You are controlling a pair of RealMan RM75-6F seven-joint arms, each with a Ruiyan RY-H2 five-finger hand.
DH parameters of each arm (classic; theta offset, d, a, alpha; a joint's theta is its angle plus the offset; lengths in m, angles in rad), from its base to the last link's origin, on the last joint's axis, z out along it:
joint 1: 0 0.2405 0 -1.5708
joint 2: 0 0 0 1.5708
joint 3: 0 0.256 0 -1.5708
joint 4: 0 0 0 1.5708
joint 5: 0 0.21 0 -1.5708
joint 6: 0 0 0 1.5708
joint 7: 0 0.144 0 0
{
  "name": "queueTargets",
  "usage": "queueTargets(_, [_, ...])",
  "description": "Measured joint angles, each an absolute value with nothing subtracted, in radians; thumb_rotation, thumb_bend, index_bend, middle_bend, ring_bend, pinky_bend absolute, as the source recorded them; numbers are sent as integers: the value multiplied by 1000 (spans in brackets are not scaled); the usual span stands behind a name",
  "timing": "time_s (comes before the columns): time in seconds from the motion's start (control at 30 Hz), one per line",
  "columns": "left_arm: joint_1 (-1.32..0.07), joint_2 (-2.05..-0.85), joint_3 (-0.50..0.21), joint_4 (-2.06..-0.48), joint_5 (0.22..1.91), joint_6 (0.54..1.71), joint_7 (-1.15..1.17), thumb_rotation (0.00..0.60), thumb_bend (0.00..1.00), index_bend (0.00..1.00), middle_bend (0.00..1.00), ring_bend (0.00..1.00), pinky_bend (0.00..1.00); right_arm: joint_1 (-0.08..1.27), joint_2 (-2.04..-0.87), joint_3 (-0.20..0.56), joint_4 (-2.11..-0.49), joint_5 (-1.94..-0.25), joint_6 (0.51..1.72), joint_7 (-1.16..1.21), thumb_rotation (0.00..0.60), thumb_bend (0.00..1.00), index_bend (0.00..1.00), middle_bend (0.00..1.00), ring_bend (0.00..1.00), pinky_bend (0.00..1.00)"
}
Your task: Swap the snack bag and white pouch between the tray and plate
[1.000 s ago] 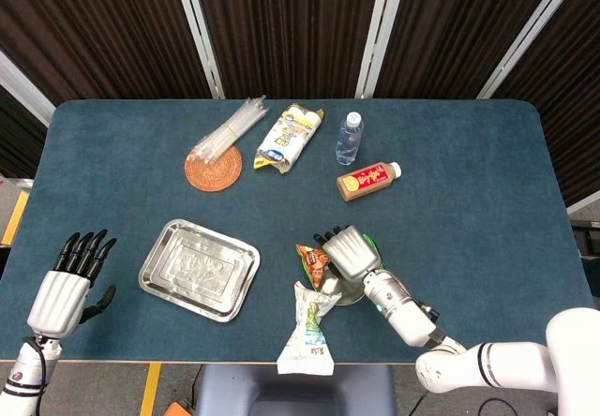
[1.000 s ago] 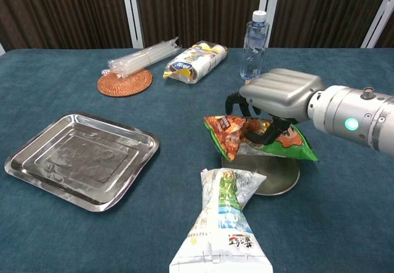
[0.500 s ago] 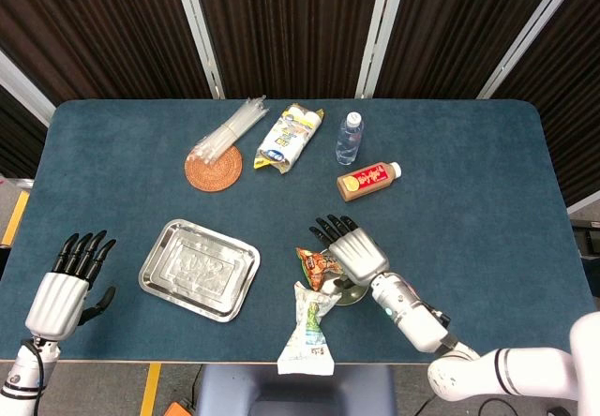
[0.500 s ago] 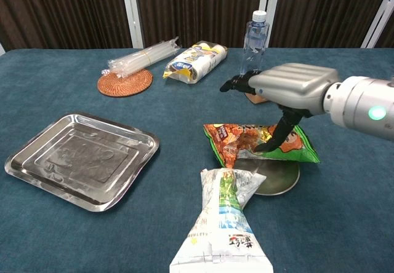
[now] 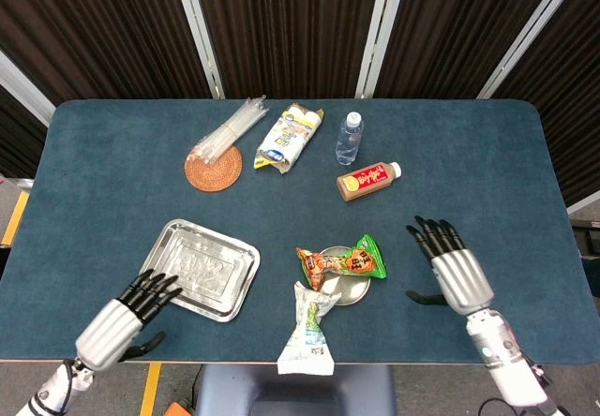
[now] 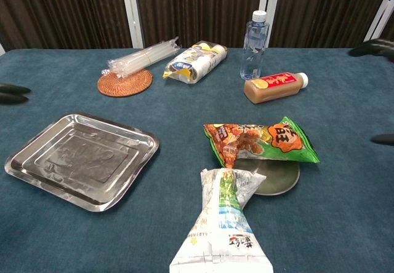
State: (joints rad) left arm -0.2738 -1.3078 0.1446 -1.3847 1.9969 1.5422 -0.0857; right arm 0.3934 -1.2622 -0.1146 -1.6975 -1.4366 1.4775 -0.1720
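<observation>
The orange and green snack bag (image 5: 341, 262) (image 6: 261, 141) lies on the small round metal plate (image 5: 356, 291) (image 6: 277, 176). In front of it the white pouch (image 5: 308, 333) (image 6: 223, 220) lies on the blue table, its top end touching the plate's near rim. The metal tray (image 5: 199, 268) (image 6: 80, 158) sits to the left with nothing in it. My right hand (image 5: 451, 266) hovers open to the right of the plate, apart from the bag. My left hand (image 5: 127, 315) is open near the tray's front left corner. In the chest view only dark fingertips (image 6: 12, 93) show at the frame edges.
At the back stand a clear water bottle (image 5: 348, 138) (image 6: 254, 37), a lying brown drink bottle (image 5: 367, 181) (image 6: 275, 87), a yellow and white packet (image 5: 289, 137) (image 6: 196, 60), and a bundle of clear straws (image 5: 228, 130) on a woven coaster (image 5: 213, 169) (image 6: 125, 81).
My right hand let go of the snack bag and drew back to the right, leaving the bag on the plate. My left hand moved right toward the tray's front corner.
</observation>
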Motion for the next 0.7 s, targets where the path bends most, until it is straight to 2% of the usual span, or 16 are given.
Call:
queueTargets(0.13, [-317,-1344,167,-1414,2060,1484,-26,600,363,0,0,0,33,285,-1246,-141,-1606,-1485,1571,-17,600,203,0,0,0,21])
queueTargets(0.27, [-365,-1400,183,-1444,2133,1417,16,600,364,0,0,0,33,230,-1194,-141,-1589,-1519,1638,68,600,203,0,0,0,20])
queueTargets(0.4, [-410,-1452,179,-1475,2151,1326,79,600,365,0,0,0,34,217,-1149,-133,-1603,-1507,1603,112,600,203,0,0,0,19])
queueTargets(0.7, [-528,-1573,112,-1536,2158,1155,241,600,364,0,0,0,16,216,-1081,-113,-1632,-1497,1472,204,600,203,0,0,0,19])
